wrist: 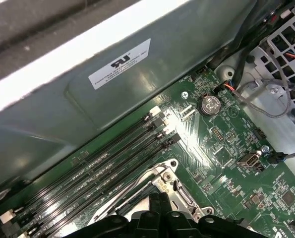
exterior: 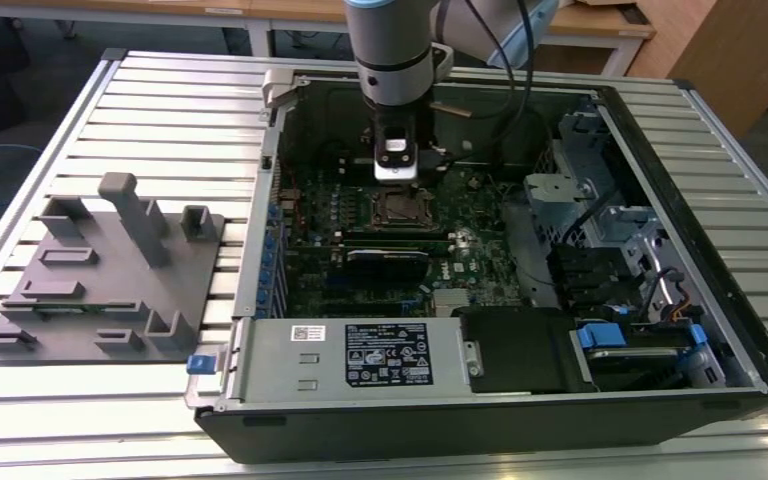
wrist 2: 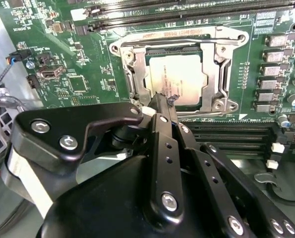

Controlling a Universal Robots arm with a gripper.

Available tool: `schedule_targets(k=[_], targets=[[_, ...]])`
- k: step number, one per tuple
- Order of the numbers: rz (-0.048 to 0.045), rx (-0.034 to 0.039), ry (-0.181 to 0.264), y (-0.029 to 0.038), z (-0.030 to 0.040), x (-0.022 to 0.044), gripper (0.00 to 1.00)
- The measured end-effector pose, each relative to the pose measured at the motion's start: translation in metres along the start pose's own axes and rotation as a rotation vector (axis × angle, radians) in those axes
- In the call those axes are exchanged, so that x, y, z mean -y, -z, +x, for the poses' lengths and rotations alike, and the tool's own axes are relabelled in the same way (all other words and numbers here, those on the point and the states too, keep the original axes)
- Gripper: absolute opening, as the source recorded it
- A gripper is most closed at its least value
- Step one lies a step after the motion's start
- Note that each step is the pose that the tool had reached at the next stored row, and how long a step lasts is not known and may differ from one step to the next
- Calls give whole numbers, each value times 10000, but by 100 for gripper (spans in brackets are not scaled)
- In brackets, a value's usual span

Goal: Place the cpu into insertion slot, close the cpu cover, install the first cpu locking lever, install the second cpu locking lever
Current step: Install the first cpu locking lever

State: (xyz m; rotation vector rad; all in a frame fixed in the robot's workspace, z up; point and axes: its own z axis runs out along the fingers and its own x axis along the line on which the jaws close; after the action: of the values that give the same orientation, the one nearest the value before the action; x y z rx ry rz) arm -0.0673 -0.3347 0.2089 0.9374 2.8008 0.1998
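Note:
In the second wrist view the cpu (wrist 2: 179, 74), a dull silver square, lies in the insertion slot (wrist 2: 128, 82). The shiny cpu cover (wrist 2: 220, 62) lies flat around it as a frame. A thin metal lever (wrist 2: 182, 33) runs along the socket's far side. My gripper (wrist 2: 162, 101) has its black fingers pressed together, shut, with the tips at the socket's near edge beside a small lever end (wrist 2: 173, 98). In the exterior view my gripper (exterior: 398, 175) hangs just behind the insertion slot (exterior: 398, 207). The first wrist view has the socket's corner (wrist: 173, 184) above my gripper (wrist: 159, 201).
Long black memory slots (wrist 2: 226, 131) flank the socket on the green board (exterior: 324, 235). The open case (exterior: 704, 240) has a power supply (exterior: 357, 355) at the front, and a drive cage with cables (exterior: 624, 260) on the exterior view's right. A grey fixture (exterior: 104, 270) stands on the slatted table.

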Motion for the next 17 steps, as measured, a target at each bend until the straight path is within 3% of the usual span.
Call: schedule_targets(k=[4, 13, 17], targets=[[8, -33, 441, -6, 1, 1, 10], [179, -7, 1552, -21, 2, 4, 10], [174, -45, 2043, -26, 3, 5, 10]])
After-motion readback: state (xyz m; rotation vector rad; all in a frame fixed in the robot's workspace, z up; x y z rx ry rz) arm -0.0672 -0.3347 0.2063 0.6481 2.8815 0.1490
